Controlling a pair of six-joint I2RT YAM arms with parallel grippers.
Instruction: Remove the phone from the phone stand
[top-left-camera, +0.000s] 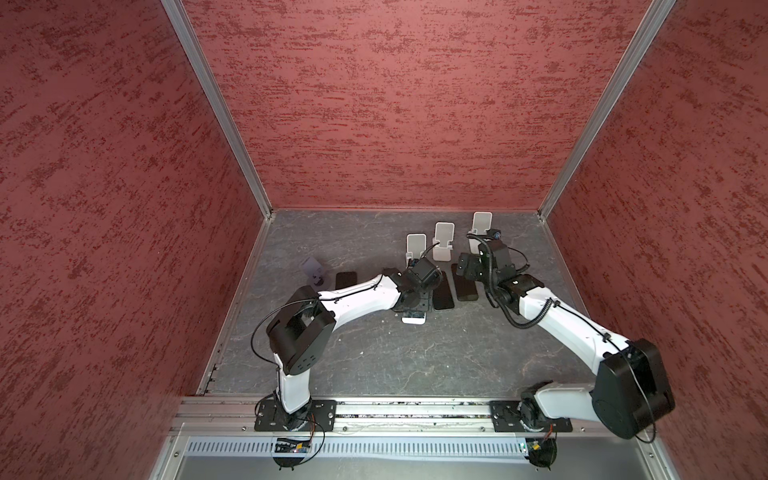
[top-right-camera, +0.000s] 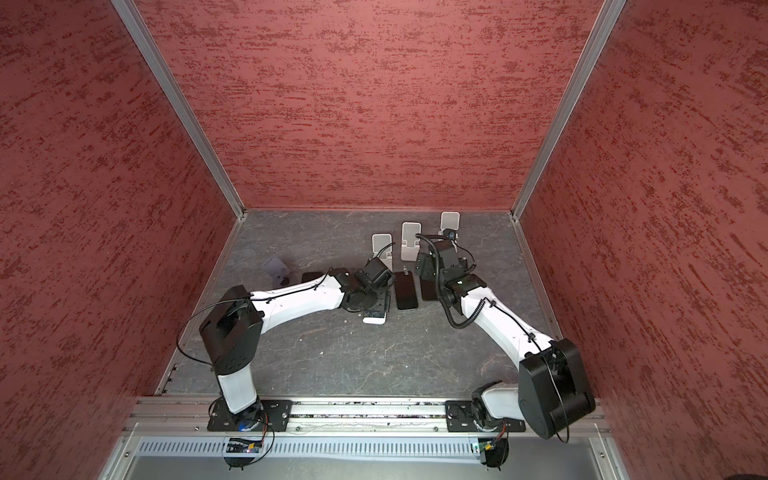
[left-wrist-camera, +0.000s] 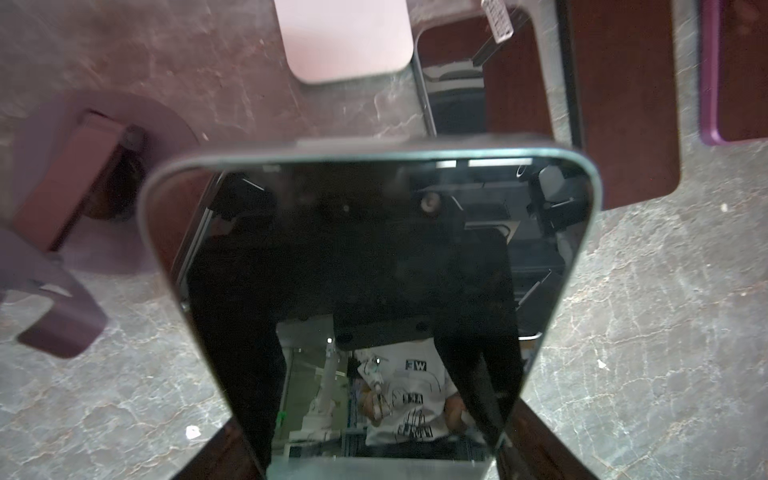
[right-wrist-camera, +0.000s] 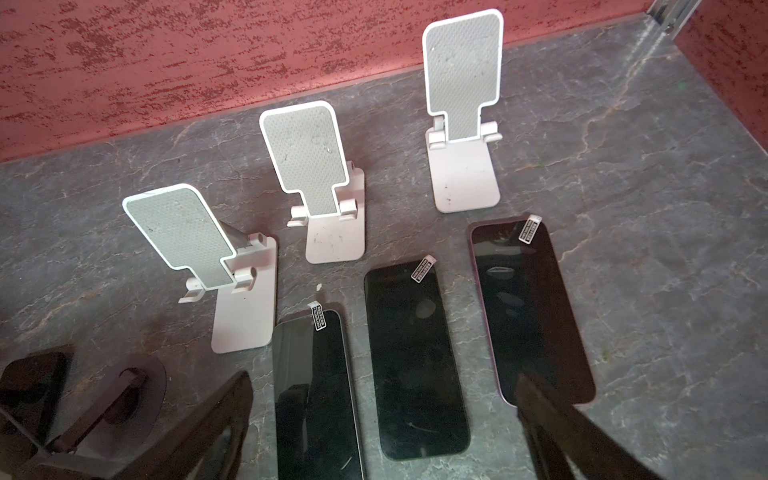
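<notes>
Grey marbled surface (top-left-camera: 374, 357) | phone (left-wrist-camera: 365, 266) gripped by its long edges in left jaws, held just in front of nearest white stand (left-wrist-camera: 345, 41), clear of its cradle, presumably for laying flat | right jaws spread wide, nothing held | stand seen bare.

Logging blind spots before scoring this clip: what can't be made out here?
Phone held by the left pincer: top views, the arm hides nearly all of it.
Dark stand: left wrist view, blurred, cut by the edge.
Sticker print: right wrist view, too small to read.
Right pincer: top views, fingers hidden under its wrist.
</notes>
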